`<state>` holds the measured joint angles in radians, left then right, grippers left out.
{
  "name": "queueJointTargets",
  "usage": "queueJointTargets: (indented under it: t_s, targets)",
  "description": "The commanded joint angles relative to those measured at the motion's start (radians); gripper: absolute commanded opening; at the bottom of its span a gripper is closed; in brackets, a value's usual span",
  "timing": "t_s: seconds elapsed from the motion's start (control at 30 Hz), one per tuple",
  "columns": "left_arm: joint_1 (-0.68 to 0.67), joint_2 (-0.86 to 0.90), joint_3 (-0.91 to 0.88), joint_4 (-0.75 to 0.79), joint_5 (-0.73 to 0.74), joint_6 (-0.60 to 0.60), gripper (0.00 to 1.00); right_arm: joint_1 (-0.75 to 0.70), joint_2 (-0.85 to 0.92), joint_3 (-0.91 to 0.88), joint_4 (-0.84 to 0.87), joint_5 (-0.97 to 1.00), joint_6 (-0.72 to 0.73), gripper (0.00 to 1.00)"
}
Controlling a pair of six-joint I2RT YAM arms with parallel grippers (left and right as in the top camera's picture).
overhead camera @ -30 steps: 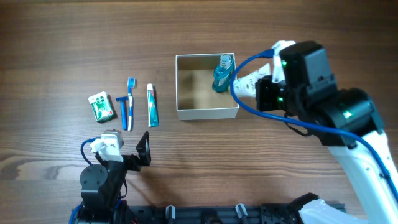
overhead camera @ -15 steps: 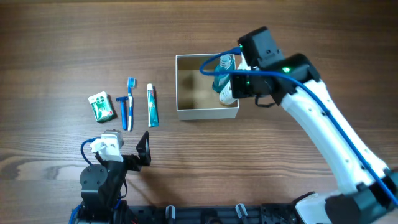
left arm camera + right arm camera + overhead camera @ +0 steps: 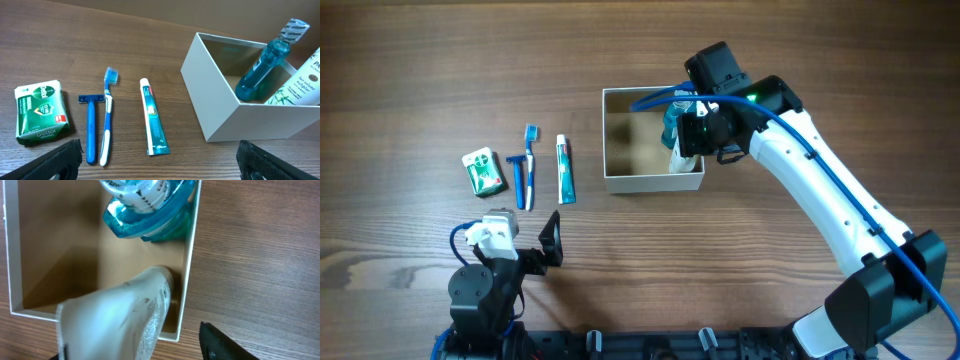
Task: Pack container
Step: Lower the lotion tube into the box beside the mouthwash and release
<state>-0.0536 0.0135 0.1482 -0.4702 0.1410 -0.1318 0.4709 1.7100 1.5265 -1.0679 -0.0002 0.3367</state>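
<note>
Container (image 3: 650, 182) sat mid-table, unmoved from a second before. The right gripper (image 3: 698, 138), pinching a white tube (image 3: 300, 80), had swung in from the right and lowered it inside, beside the blue mouthwash bottle (image 3: 257, 70). The left gripper (image 3: 525, 243) stayed parked near the front edge, fingers spread.

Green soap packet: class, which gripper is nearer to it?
Left. Left gripper: open, just nearside of the green soap packet. Right gripper: at the container, letting go of a white tube.
</note>
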Motion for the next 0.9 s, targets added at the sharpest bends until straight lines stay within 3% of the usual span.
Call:
queueJointTargets:
  t_s: [0.0, 0.43, 0.57, 0.63, 0.87]
  targets:
    - [-0.005, -0.011, -0.013, -0.001, 0.030, 0.013, 1.00, 0.004, -0.053, 0.027, 0.000, 0.002, 0.003, 0.66]
    - [-0.005, -0.011, -0.013, 0.000, 0.030, 0.013, 1.00, -0.074, -0.364, 0.027, -0.002, 0.052, 0.007, 0.74]
    - [-0.005, -0.011, -0.013, 0.000, 0.030, 0.013, 1.00, -0.177, -0.469, 0.027, 0.001, 0.160, 0.047, 0.80]
    - [-0.005, -0.011, -0.013, 0.000, 0.030, 0.013, 1.00, -0.250, -0.499, 0.027, -0.003, 0.161, 0.059, 0.90]
    - [-0.005, -0.011, -0.013, 0.000, 0.029, 0.013, 1.00, -0.517, -0.472, 0.026, -0.053, 0.109, 0.056, 0.97]
